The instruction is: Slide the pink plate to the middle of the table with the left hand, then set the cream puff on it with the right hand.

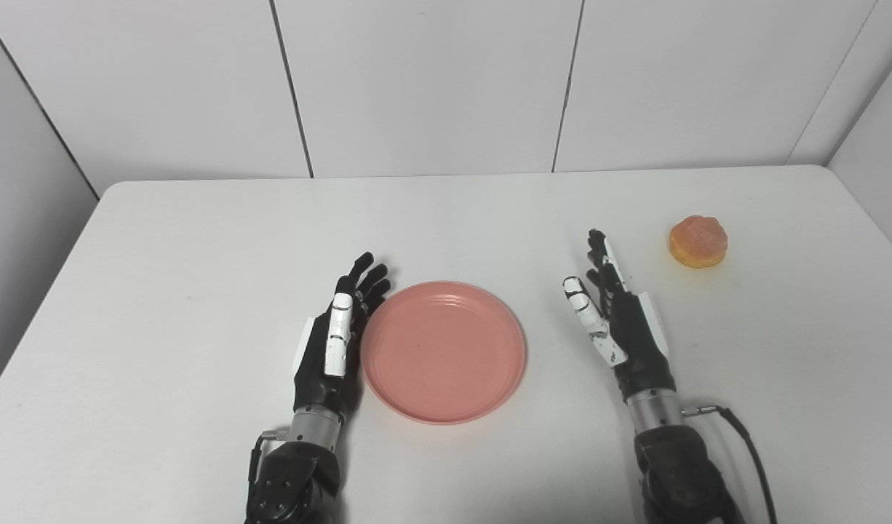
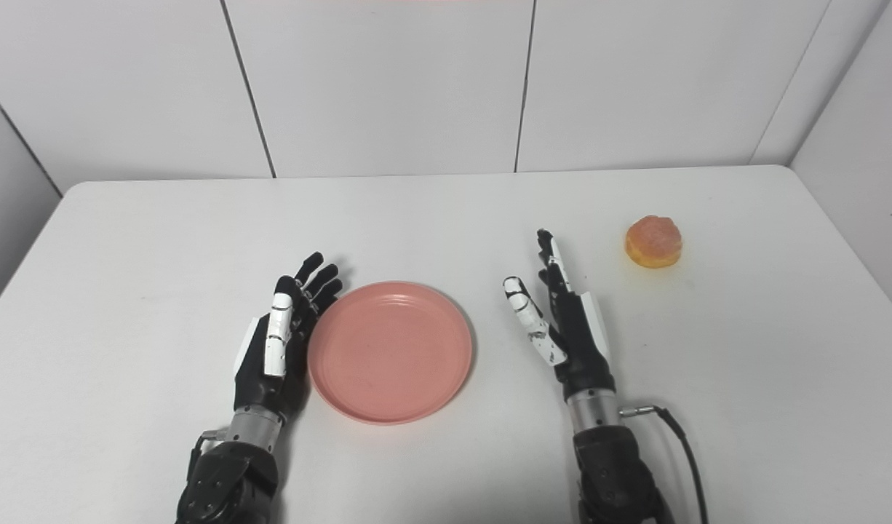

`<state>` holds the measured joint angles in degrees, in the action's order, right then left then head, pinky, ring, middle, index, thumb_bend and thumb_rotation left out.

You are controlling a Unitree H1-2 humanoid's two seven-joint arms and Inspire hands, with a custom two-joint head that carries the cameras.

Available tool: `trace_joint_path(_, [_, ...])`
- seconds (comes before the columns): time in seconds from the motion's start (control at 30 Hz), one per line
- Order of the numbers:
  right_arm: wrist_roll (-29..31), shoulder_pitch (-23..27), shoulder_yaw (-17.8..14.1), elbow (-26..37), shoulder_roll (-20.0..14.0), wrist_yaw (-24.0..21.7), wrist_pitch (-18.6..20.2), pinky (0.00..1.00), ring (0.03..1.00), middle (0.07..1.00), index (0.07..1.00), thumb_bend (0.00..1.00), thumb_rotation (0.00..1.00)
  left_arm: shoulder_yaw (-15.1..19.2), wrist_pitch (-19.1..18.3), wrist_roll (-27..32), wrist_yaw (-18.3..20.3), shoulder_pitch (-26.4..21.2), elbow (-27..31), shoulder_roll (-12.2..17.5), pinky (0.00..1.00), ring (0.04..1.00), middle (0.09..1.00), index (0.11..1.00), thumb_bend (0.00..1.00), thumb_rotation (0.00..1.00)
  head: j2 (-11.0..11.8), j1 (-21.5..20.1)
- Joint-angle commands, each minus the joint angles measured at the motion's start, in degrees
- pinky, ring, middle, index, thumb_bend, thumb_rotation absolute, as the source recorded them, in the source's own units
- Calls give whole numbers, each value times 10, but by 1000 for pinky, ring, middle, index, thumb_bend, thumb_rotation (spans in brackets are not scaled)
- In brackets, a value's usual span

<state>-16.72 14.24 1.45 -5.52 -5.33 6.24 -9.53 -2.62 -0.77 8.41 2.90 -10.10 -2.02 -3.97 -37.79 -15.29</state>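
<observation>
Gleaming white table (image 1: 198, 306), panelled walls (image 1: 431, 80)

A plate (image 1: 443, 351) sat on the table (image 1: 162, 291) at lower centre, the left hand (image 1: 333, 342) against its left edge, the right hand (image 1: 620, 320) to its right, and a cream puff (image 1: 698, 241) lay at the upper right.

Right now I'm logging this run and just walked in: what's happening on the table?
A humanoid robot is working at a white table. Its left hand is open, fingers extended, right beside the left edge of the pink plate, which lies near the middle of the table. The right hand is open too, holding nothing, between the plate and the cream puff. The puff sits on the table to the far right, not yet picked up, and the plate is empty.
</observation>
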Motion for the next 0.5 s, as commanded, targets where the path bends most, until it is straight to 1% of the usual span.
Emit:
trace_joint_path(0.0, [-59,18,0,12,-11,40,-25,947,993,1000,989,651,753,-3,3,-1,6,-5,4,-4,956,912,904,897,524,1000,-1,0])
trace_joint_path(0.03, [-80,22,0,8,-18,54,-25,939,990,1000,993,654,733,-3,3,-1,7,-5,4,-4,957,912,904,899,522,1000,-1,0])
trace_joint_path(0.07, [-107,29,1,-3,-25,78,-30,934,987,1000,996,663,699,-4,2,-1,7,-5,4,-3,957,913,905,902,521,1000,-1,0])
trace_joint_path(0.1, [-125,34,2,-11,-29,95,-35,905,965,987,983,681,621,-4,1,0,8,-5,5,-3,956,916,908,907,523,1000,-1,0])
trace_joint_path(0.13, [-140,39,2,-23,-34,113,-38,895,957,983,978,687,594,-4,-1,-1,7,-5,6,-3,956,917,909,909,524,1000,-1,0])
trace_joint_path(0.2, [-155,47,4,-38,-38,133,-42,871,937,971,971,708,547,-5,-2,-3,6,-5,6,-2,952,916,910,909,528,1000,0,-5])
trace_joint_path(0.23, [-162,50,6,-45,-39,142,-43,868,929,962,967,713,503,-5,-2,-4,6,-5,6,-2,949,915,910,907,532,1000,0,-5])
trace_joint_path(0.37, [-206,65,17,-71,-49,185,-41,836,909,950,958,729,480,-4,5,1,13,-4,2,2,954,918,912,911,529,1000,-1,-3])
trace_joint_path(0.47, [-217,74,19,-79,-51,203,-36,831,907,944,957,757,471,-2,3,6,16,-4,4,1,960,919,912,911,527,1000,-3,-5])
